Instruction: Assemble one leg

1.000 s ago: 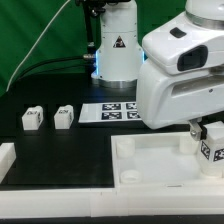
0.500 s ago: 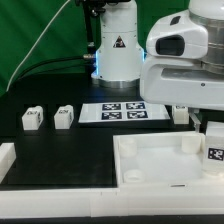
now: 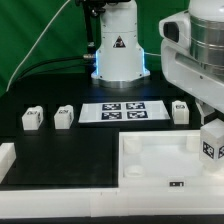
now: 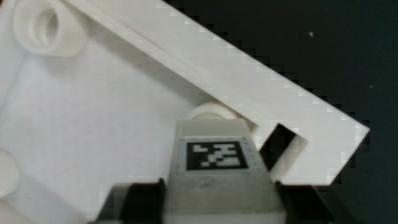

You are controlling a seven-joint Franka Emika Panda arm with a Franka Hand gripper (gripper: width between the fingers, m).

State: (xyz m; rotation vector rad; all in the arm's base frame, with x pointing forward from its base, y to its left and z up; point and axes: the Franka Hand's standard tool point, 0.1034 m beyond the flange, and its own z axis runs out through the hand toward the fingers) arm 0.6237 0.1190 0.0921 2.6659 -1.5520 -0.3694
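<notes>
My gripper (image 3: pixel 212 130) is shut on a leg (image 3: pixel 212 148), a small white block with a black-and-white tag, and holds it upright over the right end of the white tray (image 3: pixel 150 160). In the wrist view the leg (image 4: pixel 217 155) sits between my two dark fingers (image 4: pixel 150 202), standing in a round corner socket (image 4: pixel 214 112) of the tray (image 4: pixel 89 120). Three more legs stand on the black table: two at the exterior view's left (image 3: pixel 32 119) (image 3: pixel 64 116) and one at the right (image 3: pixel 181 111).
The marker board (image 3: pixel 122 110) lies flat behind the tray, in front of the robot base (image 3: pixel 118 45). A white ledge (image 3: pixel 8 155) runs along the table's left and front edges. Another round socket (image 4: pixel 50 30) shows at the tray's far corner.
The arm's body has moved up and toward the exterior view's right, uncovering the leg at the back right. The held leg stays at about the same spot over the tray's right end.
</notes>
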